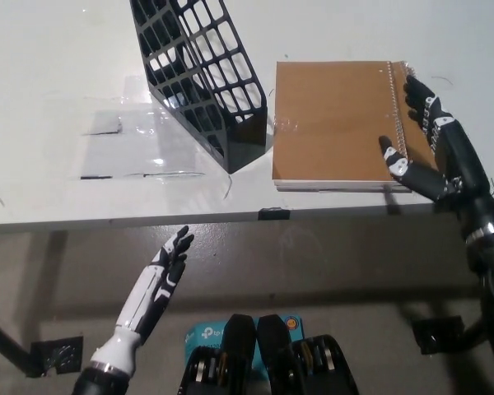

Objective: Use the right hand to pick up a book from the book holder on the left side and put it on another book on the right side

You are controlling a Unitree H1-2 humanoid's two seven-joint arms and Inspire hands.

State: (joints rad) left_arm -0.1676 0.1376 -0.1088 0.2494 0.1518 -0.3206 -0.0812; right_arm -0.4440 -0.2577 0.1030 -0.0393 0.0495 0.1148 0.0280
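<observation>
Two brown spiral-bound books (pixel 333 123) lie stacked flat on the white table (pixel 58 74), right of the black mesh book holder (pixel 202 74). The holder stands tilted and looks empty. My black right hand (pixel 432 144) hovers open over the stack's right edge, fingers spread along the spiral binding, holding nothing. My white left hand (pixel 156 292) is open below the table's front edge at lower left, holding nothing.
Clear tape strips (pixel 119 152) mark the table left of the holder. The table's front edge (pixel 230 218) runs across the middle of the view. A black object (pixel 436 333) lies on the floor at lower right.
</observation>
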